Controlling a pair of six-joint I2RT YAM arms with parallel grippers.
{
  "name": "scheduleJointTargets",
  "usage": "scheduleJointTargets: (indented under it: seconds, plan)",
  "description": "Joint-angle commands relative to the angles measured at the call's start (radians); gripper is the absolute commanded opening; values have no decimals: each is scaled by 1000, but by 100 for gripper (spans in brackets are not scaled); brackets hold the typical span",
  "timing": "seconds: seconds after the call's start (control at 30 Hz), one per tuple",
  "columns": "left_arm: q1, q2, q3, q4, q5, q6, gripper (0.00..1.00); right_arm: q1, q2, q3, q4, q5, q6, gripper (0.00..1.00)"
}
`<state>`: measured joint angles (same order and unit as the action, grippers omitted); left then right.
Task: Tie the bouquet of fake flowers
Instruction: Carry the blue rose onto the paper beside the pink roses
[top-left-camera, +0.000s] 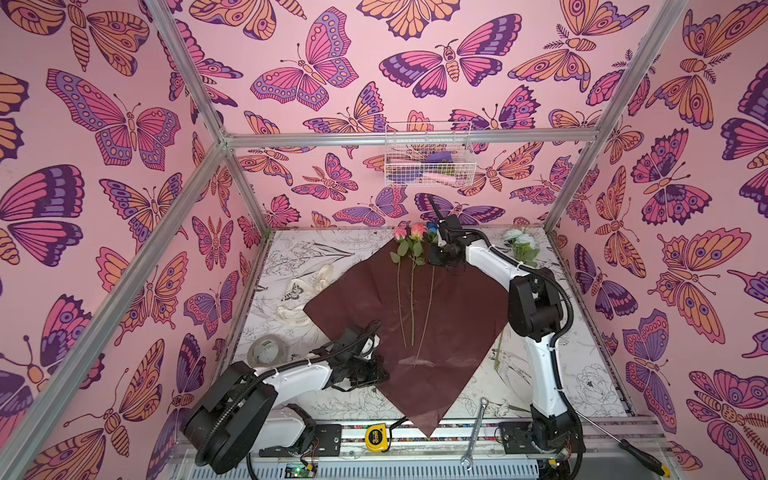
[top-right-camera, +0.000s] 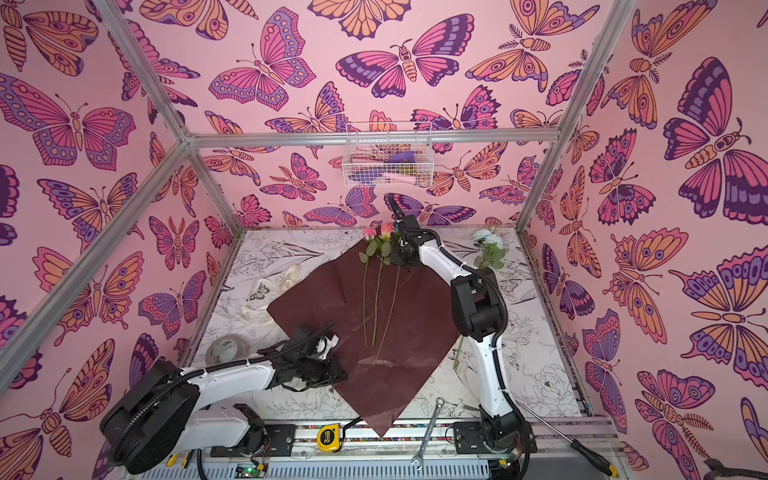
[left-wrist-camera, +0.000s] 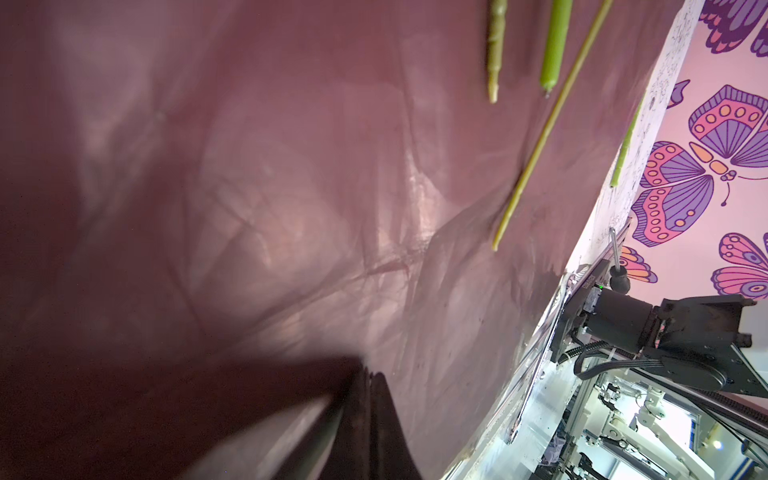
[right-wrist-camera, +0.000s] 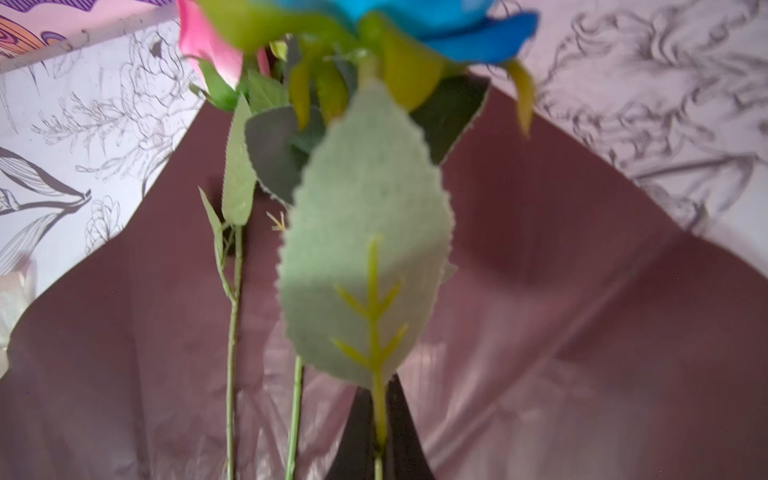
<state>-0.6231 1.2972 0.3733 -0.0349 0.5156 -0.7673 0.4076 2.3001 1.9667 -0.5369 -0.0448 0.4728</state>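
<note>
Right arm (top-left-camera: 494, 259) outstretched, pincer (right-wrist-camera: 379, 415) clamping blue rose (right-wrist-camera: 415, 16), left arm (top-left-camera: 299, 370) low

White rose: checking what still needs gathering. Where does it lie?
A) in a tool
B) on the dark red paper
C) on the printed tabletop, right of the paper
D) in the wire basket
C: the white rose lies on the printed tabletop, right of the dark red paper, not on it.
</note>
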Motion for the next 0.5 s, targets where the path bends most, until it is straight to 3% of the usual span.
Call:
scheduleJointTargets:
  seconds: [0.0,0.27,0.47]
  plan:
    - [-2,2,-13,-42,-33,13,0,1,62,88,-28,29,-61,0]
    - [-2,30,-5,-35,-27,17,0,-2,172,250,-50,60,-125,4]
    - [-2,43,2,-32,-26,20,0,-5,231,357,-104,59,-148,36]
